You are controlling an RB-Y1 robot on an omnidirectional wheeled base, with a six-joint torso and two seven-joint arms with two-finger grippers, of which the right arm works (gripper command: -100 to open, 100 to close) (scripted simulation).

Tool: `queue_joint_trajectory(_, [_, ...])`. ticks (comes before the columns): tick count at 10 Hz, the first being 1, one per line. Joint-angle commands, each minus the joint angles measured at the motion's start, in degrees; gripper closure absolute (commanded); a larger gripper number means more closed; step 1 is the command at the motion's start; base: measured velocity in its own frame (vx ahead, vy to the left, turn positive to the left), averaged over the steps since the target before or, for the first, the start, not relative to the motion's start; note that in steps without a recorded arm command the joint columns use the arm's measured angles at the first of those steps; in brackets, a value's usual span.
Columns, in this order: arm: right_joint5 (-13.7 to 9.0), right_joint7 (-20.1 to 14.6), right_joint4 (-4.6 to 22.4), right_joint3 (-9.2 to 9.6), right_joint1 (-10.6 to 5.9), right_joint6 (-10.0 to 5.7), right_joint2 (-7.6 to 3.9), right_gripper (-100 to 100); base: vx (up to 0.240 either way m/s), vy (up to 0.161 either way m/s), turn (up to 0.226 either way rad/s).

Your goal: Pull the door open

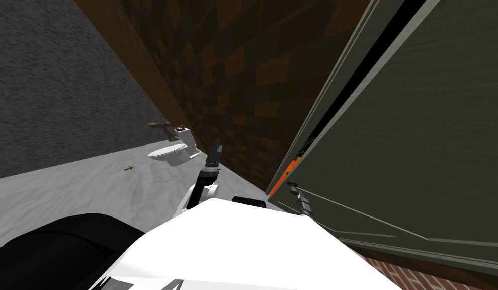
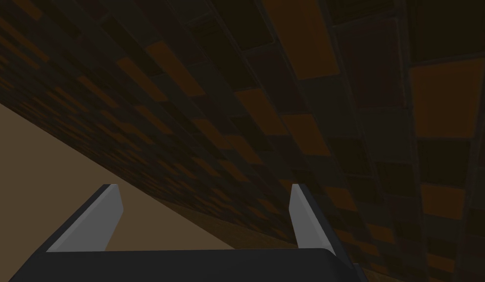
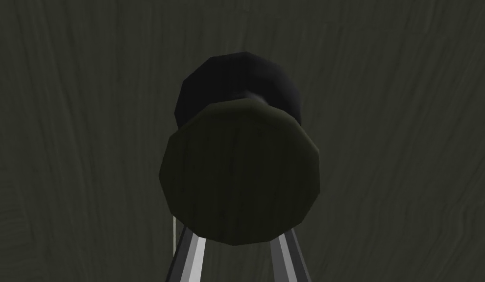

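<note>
— What's around, and is anything in the way?

— A dark brick wall (image 1: 233,65) runs ahead on the left. At its far end stands a white toilet (image 1: 173,150), well apart from me, and a small coloured thing (image 1: 130,167) lies on the grey floor (image 1: 82,186) near it. Nothing stands between me and the door.

— Where is the door?

— On my right, close by: a dark grey-green door (image 1: 419,126). Along its left edge runs a black gap (image 1: 363,75), with an orange strip (image 1: 288,171) at the lower end. The knob (image 3: 239,181) sits low on the door, beside that edge.

— And the right jaws?

— At the knob. The fingers (image 3: 195,254) stand closer together than when open and pass behind the knob's round face on both sides, so they are closed around it. Their tips are hidden behind that face.

— The left jaws?

— Raised in front of me, toward the brick wall, fingers (image 2: 89,220) wide apart and holding nothing.
</note>
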Motion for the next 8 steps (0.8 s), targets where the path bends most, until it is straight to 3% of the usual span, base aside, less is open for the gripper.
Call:
queue_joint_trajectory(1, [-0.1, -2.9, -0.4, 1.49, -0.10, -0.31, 0.80, 100, -0.023, -0.004, 0.010])
queue_joint_trajectory(8, [-2.2, -12.5, -0.3, 2.77, -0.44, -0.28, 0.11, 100, -0.029, -0.006, 0.028])
